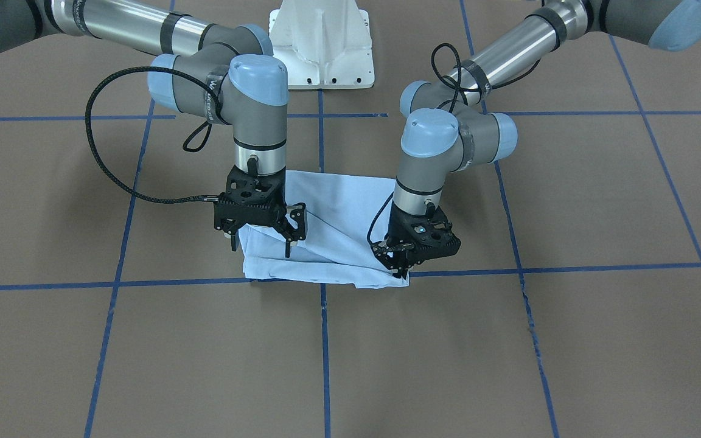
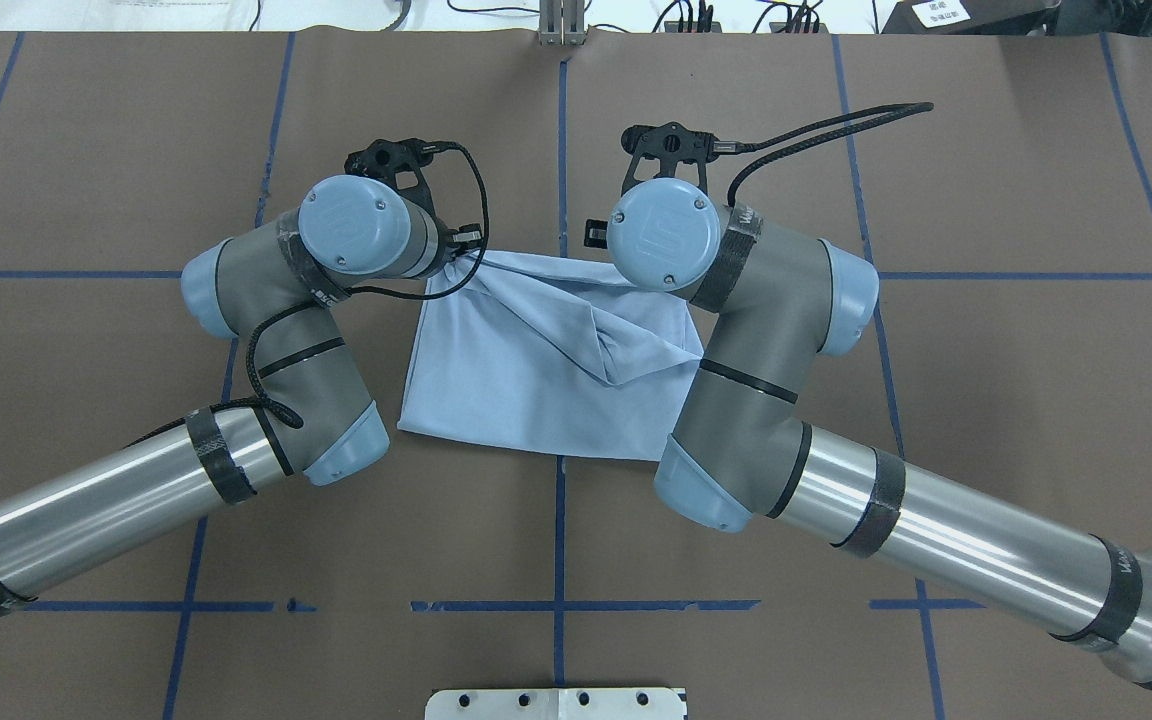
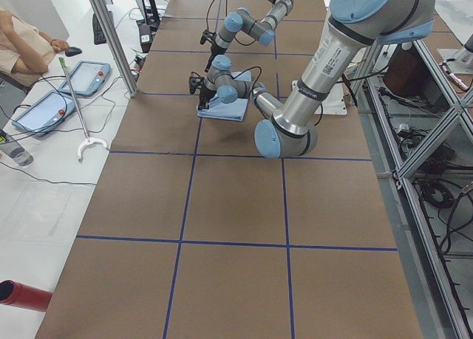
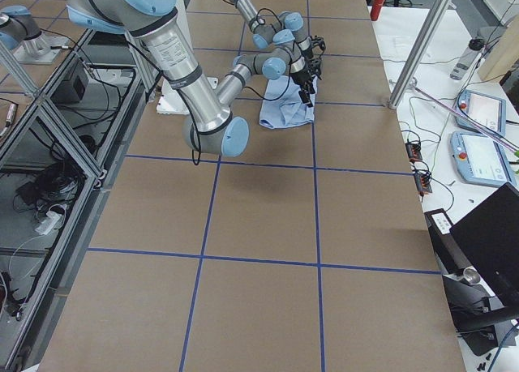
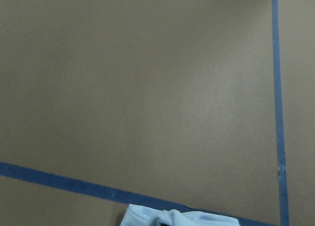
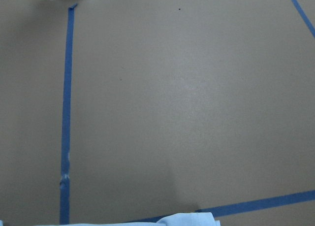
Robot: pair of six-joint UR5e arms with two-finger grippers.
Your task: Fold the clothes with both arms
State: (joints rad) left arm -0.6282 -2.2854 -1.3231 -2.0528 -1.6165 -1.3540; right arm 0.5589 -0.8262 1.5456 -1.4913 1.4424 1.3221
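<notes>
We find the folded cloth lying mid-table (image 1: 509, 340); the left gripper (image 1: 403, 267) pinches one corner, fingertips buried in cloth; the right gripper (image 1: 260, 248) stands spread, released, over the opposite corner; both wrist views show only hems.

Front and overhead cameras are looking steeply down on the tabletop (image 1: 569, 340) from opposite sides, both end cameras are looking along it from afar, wrist cameras are hovering close, all sharing the cloth.
</notes>
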